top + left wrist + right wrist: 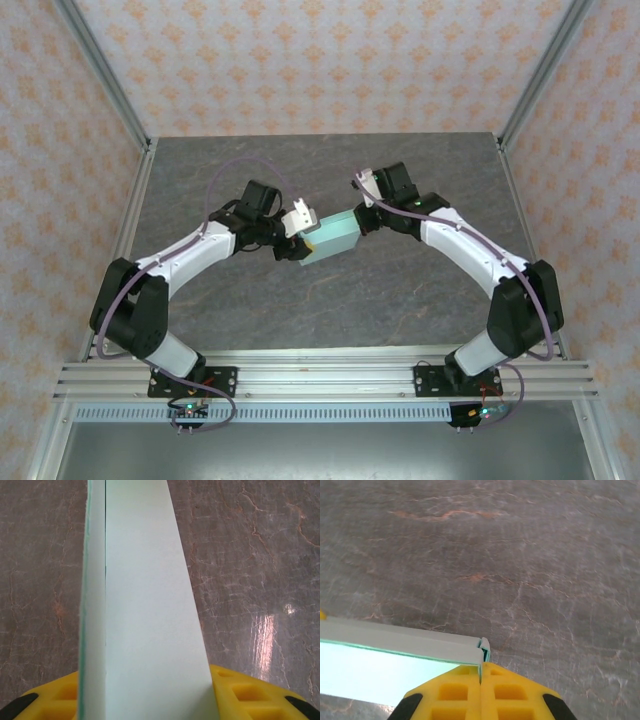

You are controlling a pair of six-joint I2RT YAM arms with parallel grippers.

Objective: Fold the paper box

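Observation:
The paper box [335, 238] is a pale mint-blue rectangular box held above the grey table between both arms. My left gripper [303, 235] is shut on its left end. In the left wrist view the box [145, 605] stands tall between the yellow fingers [245, 692], with my left gripper [150, 692] closed across its width. My right gripper [366, 222] is shut on the right end. In the right wrist view the yellow jaws meet at my right gripper [481, 672], pinching a thin folded card edge of the box [395, 652], which stretches away to the left.
The dark marbled table [400, 300] is bounded by metal frame posts [110, 90] at the back corners and patterned walls. An aluminium rail [320, 380] carrying both arm bases runs along the near edge.

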